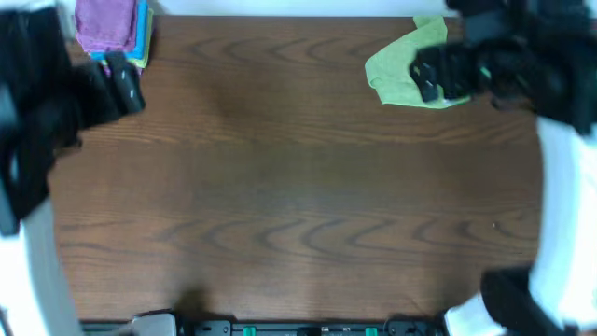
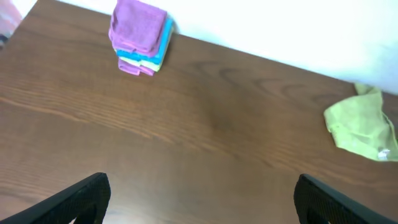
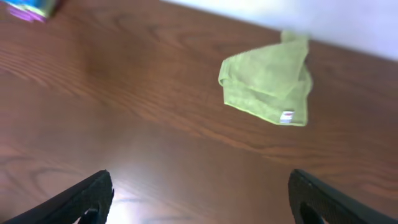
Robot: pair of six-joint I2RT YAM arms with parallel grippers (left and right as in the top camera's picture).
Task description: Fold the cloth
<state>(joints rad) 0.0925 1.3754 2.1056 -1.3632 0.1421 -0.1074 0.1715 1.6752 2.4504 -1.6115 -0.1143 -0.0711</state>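
Observation:
The purple cloth (image 1: 104, 23) lies folded on top of a small stack of folded cloths at the table's far left corner; it also shows in the left wrist view (image 2: 138, 28). My left gripper (image 1: 126, 84) is open and empty, just in front of the stack and apart from it; in its wrist view (image 2: 200, 180) the fingers stand wide over bare wood. My right gripper (image 1: 427, 75) is open and empty, hovering at the green cloth's right side; its wrist view (image 3: 199, 175) shows bare wood between the fingers.
A crumpled green cloth (image 1: 401, 65) with a white tag lies at the far right, seen in both wrist views (image 2: 360, 124) (image 3: 267, 84). Blue and yellow folded cloths (image 2: 149, 57) lie under the purple one. The brown wooden table (image 1: 298, 205) ends at a white wall behind.

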